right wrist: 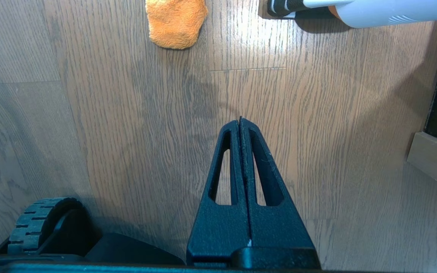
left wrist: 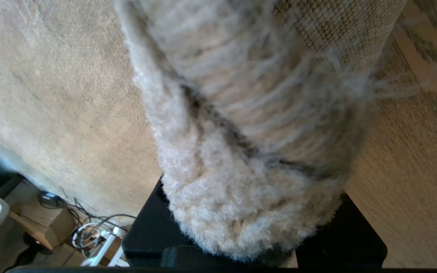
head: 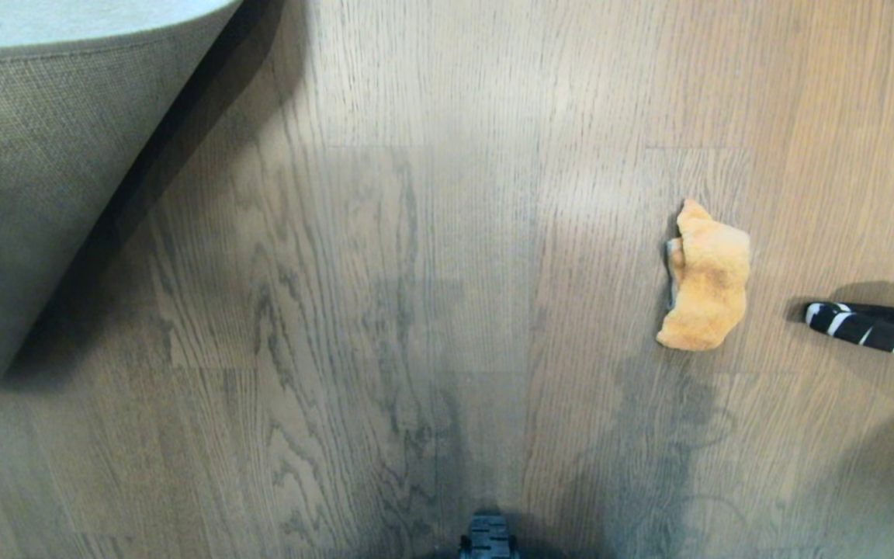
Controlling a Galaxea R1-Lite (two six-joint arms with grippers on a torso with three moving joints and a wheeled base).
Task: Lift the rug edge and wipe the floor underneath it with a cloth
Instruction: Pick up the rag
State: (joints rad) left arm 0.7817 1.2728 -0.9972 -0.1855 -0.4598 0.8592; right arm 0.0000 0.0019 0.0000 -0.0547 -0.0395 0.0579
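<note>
At upper left my left gripper (left wrist: 241, 242) pinches the lifted rug (head: 43, 155); next, my right gripper (right wrist: 240, 125), pressed together, must open for the cloth (head: 707, 279).

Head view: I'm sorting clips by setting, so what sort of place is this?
Probably a living room at home: brown wood-grain plank floor, a large grey-beige pile rug with a lifted edge, and a crumpled orange microfibre cloth on the boards.
</note>
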